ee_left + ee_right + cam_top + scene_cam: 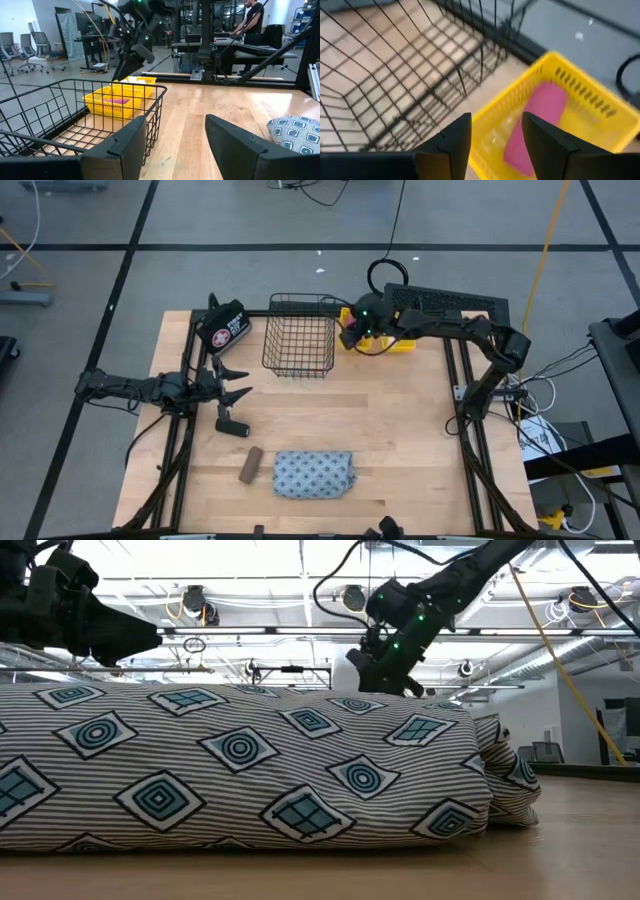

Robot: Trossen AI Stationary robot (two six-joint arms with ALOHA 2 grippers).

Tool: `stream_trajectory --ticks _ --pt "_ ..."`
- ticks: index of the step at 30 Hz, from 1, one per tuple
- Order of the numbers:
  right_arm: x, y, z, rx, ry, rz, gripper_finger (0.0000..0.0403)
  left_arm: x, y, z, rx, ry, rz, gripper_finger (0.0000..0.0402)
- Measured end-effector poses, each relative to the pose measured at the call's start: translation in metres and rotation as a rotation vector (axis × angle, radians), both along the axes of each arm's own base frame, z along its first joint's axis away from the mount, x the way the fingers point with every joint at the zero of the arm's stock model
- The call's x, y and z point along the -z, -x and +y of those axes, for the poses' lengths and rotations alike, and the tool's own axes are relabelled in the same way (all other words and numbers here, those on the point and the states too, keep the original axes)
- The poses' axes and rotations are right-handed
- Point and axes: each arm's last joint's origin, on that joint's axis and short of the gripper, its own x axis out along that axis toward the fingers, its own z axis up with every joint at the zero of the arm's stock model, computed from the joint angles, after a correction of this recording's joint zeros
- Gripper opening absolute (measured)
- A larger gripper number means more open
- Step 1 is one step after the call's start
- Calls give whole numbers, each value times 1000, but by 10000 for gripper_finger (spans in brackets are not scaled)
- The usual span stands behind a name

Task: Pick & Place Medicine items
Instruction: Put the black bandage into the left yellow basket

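My right gripper hovers open above a yellow basket at the table's far middle. A pink roll lies inside that basket, below the fingers and apart from them. My left gripper waits open and level at the table's left, with nothing between its fingers. A small black handled piece lies on the table just in front of it. A brown bar and a blue-grey patterned pouch lie flat near the front edge.
A black wire basket stands left of the yellow basket. A black bag with a red-and-white emblem sits at the far left corner. The table's middle is bare wood. A person stands at a desk beyond the table.
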Motion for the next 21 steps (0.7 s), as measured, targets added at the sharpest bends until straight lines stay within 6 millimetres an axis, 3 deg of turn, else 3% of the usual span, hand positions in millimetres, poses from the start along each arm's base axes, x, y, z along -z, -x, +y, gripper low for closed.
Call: stream_trajectory --ticks 8,12,15,21 --pt "18 8 6 -36 -32 96 151 0 0 0 1 0 0 214" --pt "8 7 23 -104 -53 81 146 0 0 0 1 0 0 214" --pt "-7 6 49 -206 -59 46 141 0 0 0 0 0 -1 214" --pt "-25 24 131 -416 42 -51 130 0 0 0 0 0 -1 214"
